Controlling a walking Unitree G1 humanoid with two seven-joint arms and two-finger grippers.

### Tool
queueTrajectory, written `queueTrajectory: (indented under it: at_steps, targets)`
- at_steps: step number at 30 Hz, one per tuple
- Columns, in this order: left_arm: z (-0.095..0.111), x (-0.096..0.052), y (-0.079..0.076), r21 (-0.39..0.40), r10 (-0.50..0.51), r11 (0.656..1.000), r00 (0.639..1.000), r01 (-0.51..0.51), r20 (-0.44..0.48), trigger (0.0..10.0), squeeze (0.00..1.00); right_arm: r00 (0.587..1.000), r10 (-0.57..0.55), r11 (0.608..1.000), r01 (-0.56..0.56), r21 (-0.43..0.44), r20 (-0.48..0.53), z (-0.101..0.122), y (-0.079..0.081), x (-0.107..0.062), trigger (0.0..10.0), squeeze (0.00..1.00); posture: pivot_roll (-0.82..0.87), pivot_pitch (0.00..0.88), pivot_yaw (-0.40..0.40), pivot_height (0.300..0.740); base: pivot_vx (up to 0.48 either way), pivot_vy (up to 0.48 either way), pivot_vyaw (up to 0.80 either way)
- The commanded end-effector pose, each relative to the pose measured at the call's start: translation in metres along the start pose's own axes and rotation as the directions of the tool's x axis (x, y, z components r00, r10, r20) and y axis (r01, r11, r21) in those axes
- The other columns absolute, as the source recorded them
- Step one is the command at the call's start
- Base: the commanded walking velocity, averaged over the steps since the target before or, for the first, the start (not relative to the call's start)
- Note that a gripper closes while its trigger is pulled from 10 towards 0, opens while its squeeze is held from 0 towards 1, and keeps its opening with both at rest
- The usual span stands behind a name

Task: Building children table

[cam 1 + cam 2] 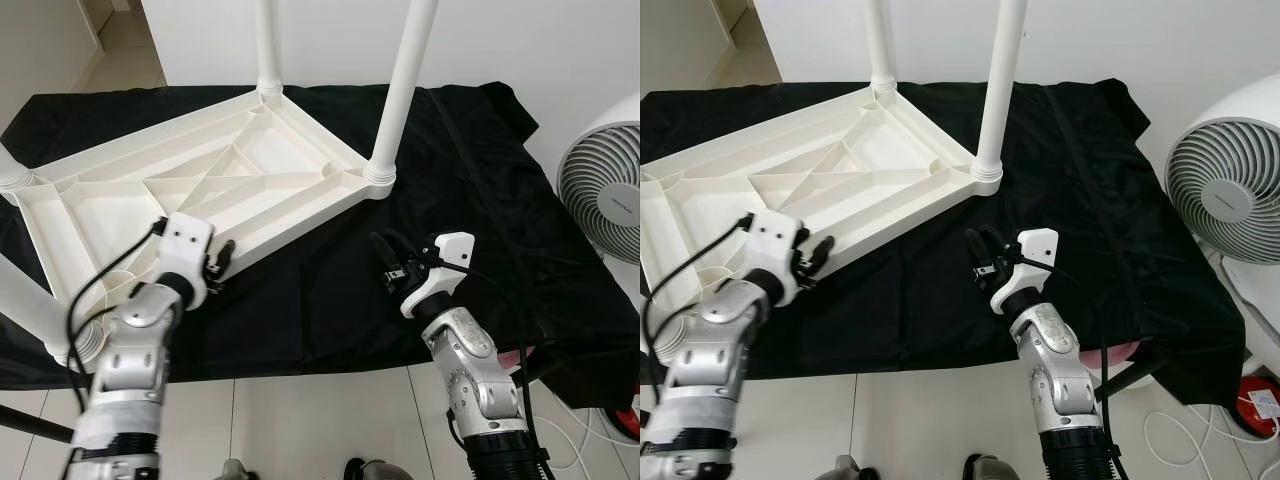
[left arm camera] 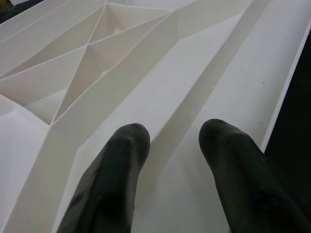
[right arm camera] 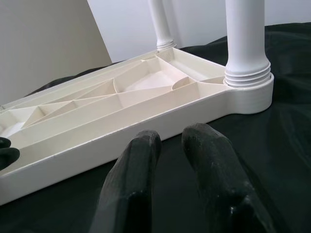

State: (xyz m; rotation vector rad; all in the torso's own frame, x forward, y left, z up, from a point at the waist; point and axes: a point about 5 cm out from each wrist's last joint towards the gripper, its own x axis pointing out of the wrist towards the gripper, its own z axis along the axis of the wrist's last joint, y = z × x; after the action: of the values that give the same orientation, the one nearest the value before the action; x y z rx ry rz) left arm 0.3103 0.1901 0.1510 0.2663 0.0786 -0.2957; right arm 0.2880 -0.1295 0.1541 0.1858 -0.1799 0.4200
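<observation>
A white plastic children's table (image 1: pixel 200 180) lies upside down on a black cloth (image 1: pixel 320 300), ribbed underside up. White legs stand in its corners: one at the near right (image 1: pixel 405 70), one at the far corner (image 1: pixel 265 45), and two at the left edge (image 1: pixel 30 310). My left gripper (image 1: pixel 222 262) hovers at the table's near rim, open, its fingers (image 2: pixel 121 155) over the ribs with nothing between them. My right gripper (image 1: pixel 385 262) hangs over bare cloth to the right of the rim, open by a narrow gap (image 3: pixel 170 138), pointing toward the near right leg (image 3: pixel 245 43).
A white fan (image 1: pixel 605 195) stands on the floor at the right, beside the cloth. Cables and a red object (image 1: pixel 630 420) lie near the cloth's right front corner. A white wall runs behind. Tiled floor (image 1: pixel 300 420) lies in front.
</observation>
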Motion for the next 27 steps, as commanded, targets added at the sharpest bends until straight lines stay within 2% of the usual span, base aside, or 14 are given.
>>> queueTrajectory:
  at_steps: [1, 2, 3, 6, 7, 9, 10, 11, 14, 19, 22, 24, 26, 27]
  targets:
    - [-0.003, 0.001, -0.002, 0.004, -0.049, 0.999, 0.999, 0.05, -0.008, 10.0, 0.98, 1.0, 0.004, 1.0, -0.004, 0.0, -0.006, -0.002, 0.0, 0.0, 10.0, 0.0, -0.1, 0.108, 0.028, 0.74, 0.0, 0.0, 0.0]
    - [-0.005, 0.0, -0.001, -0.049, -0.095, 0.994, 0.995, 0.095, -0.007, 10.0, 1.0, 1.0, 0.001, 1.0, -0.001, -0.001, -0.004, -0.001, -0.001, 0.001, 10.0, 0.0, -0.1, 0.106, 0.031, 0.74, 0.0, 0.0, 0.0]
    - [-0.005, 0.0, -0.001, -0.049, -0.095, 0.994, 0.995, 0.095, -0.007, 10.0, 1.0, 1.0, 0.001, 1.0, -0.001, -0.001, -0.004, -0.001, -0.001, 0.001, 10.0, 0.0, -0.1, 0.106, 0.031, 0.74, 0.0, 0.0, 0.0]
    - [-0.005, -0.005, -0.011, 0.005, -0.206, 0.979, 0.979, 0.206, -0.001, 10.0, 1.0, 1.0, -0.002, 1.0, 0.002, -0.002, -0.003, -0.002, -0.001, 0.0, 10.0, 0.0, -0.11, 0.106, 0.032, 0.74, 0.0, 0.0, 0.0]
    - [-0.005, -0.005, -0.011, 0.005, -0.206, 0.979, 0.979, 0.206, -0.001, 10.0, 1.0, 1.0, -0.002, 1.0, 0.002, -0.002, -0.003, -0.002, -0.001, 0.0, 10.0, 0.0, -0.11, 0.106, 0.032, 0.74, 0.0, 0.0, 0.0]
    - [-0.009, -0.009, -0.017, 0.059, -0.271, 0.96, 0.962, 0.272, -0.032, 10.0, 1.0, 1.0, -0.003, 1.0, 0.003, -0.003, -0.003, -0.002, -0.001, 0.0, 10.0, 0.0, -0.11, 0.105, 0.034, 0.74, 0.0, 0.0, 0.0]
    - [-0.011, -0.009, -0.017, 0.05, -0.286, 0.956, 0.957, 0.288, -0.045, 10.0, 0.33, 1.0, -0.003, 1.0, 0.003, -0.003, -0.003, -0.002, -0.001, 0.0, 10.0, 0.0, -0.11, 0.105, 0.034, 0.74, 0.0, 0.0, 0.0]
    - [-0.01, -0.01, -0.015, 0.042, -0.296, 0.954, 0.954, 0.298, -0.04, 10.0, 0.0, 1.0, -0.005, 1.0, 0.005, -0.004, -0.004, -0.002, -0.001, 0.0, 10.0, 0.0, -0.11, 0.105, 0.034, 0.74, 0.0, 0.0, 0.0]
    - [-0.008, -0.01, -0.013, 0.02, -0.299, 0.954, 0.954, 0.3, -0.021, 10.0, 0.0, 1.0, -0.006, 1.0, 0.006, -0.004, -0.004, -0.002, -0.001, 0.0, 10.0, 0.0, -0.11, 0.105, 0.034, 0.74, 0.0, 0.0, 0.0]
    - [-0.017, -0.005, -0.003, 0.049, -0.223, 0.972, 0.97, 0.228, -0.095, 10.0, 0.0, 1.0, 0.0, 1.0, -0.001, -0.002, -0.004, -0.002, 0.0, 0.001, 10.0, 0.0, -0.11, 0.105, 0.034, 0.74, 0.0, 0.0, 0.0]
    - [-0.017, -0.003, -0.001, 0.049, -0.204, 0.977, 0.974, 0.209, -0.1, 10.0, 0.0, 1.0, 0.002, 1.0, -0.002, -0.002, -0.004, -0.002, 0.0, 0.001, 10.0, 0.0, -0.11, 0.105, 0.034, 0.74, 0.0, 0.0, 0.0]
    - [-0.022, 0.001, 0.003, 0.016, -0.146, 0.988, 0.978, 0.151, -0.152, 10.0, 0.0, 1.0, 0.004, 1.0, -0.004, -0.003, -0.003, -0.002, 0.0, 0.002, 10.0, 0.0, -0.1, 0.099, 0.032, 0.74, 0.0, 0.0, 0.0]
    - [-0.022, 0.001, 0.003, 0.016, -0.146, 0.988, 0.978, 0.151, -0.152, 10.0, 0.0, 1.0, 0.004, 1.0, -0.004, -0.003, -0.003, -0.002, 0.0, 0.002, 10.0, 0.0, -0.1, 0.099, 0.032, 0.74, 0.0, 0.0, 0.0]
    - [-0.03, 0.005, 0.002, 0.016, -0.116, 0.992, 0.971, 0.122, -0.21, 10.0, 0.0, 1.0, 0.005, 1.0, -0.005, -0.003, -0.002, -0.002, 0.0, 0.002, 10.0, 0.0, -0.1, 0.099, 0.032, 0.74, 0.0, 0.0, 0.0]
